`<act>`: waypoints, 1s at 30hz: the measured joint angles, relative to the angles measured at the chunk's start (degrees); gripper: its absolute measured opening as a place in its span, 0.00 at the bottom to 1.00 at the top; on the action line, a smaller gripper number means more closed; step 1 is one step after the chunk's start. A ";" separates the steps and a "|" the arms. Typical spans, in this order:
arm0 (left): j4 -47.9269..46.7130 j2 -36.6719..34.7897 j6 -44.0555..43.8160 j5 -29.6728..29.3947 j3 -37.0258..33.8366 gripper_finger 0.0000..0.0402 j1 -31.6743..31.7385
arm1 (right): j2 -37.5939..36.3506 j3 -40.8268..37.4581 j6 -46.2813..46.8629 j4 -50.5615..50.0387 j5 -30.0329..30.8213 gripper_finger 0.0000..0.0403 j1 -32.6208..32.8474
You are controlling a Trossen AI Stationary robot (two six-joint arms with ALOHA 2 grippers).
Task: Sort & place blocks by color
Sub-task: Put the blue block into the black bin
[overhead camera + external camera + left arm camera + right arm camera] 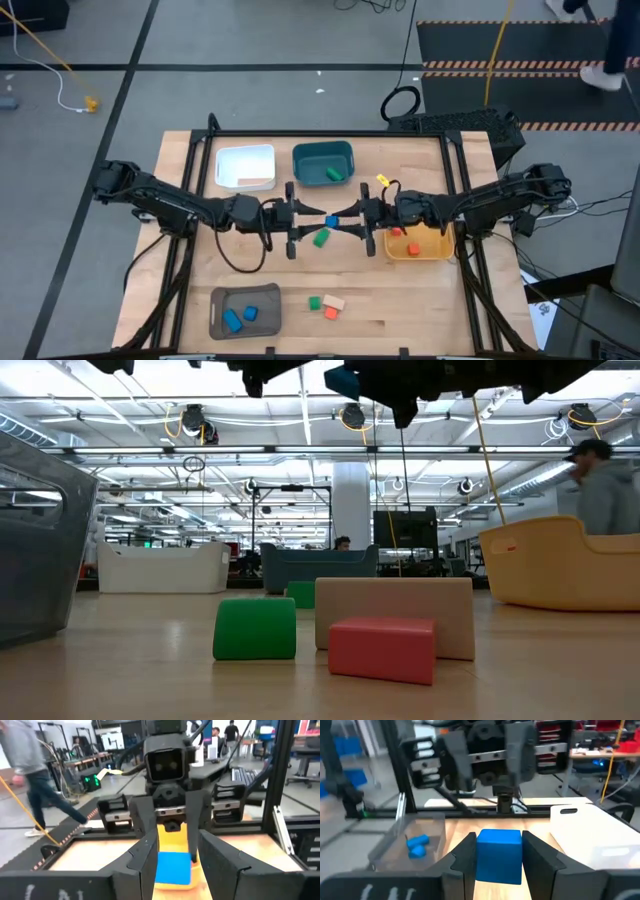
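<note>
Two pincers meet over the middle of your desk (pixel 400 300), tip to tip, with one blue block (pixel 331 221) between them. Your left pincer (pixel 318 219) is part open just short of that block, and your right pincer (pixel 343 221) clamps the same block from the other side, as the right wrist view shows, its fingers (pixel 536 854) pressed to the blue faces. A green block (pixel 321 238) lies on the desk just below them. Near the front edge you have a green cube (pixel 314 302), a tan brick (pixel 334 301) and a red-orange block (pixel 330 313) clustered together. Two blue blocks (pixel 240 316) sit in the grey bin (pixel 222 298), a green one (pixel 334 174) in the teal bin (pixel 305 156), and red-orange ones (pixel 411 247) in the yellow bin (pixel 440 247).
</note>
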 joint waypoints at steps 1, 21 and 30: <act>-0.57 0.18 -0.02 -0.01 0.00 0.35 -0.20 | 0.07 -0.01 -1.09 -0.12 -0.05 0.27 0.00; -2.14 0.84 10.23 -0.03 0.07 0.35 -0.79 | 0.09 -0.07 -7.11 3.69 -3.19 0.27 0.02; -2.14 0.84 8.54 -0.03 0.07 0.40 -0.79 | 0.09 -0.07 -8.11 3.37 -3.21 0.27 0.02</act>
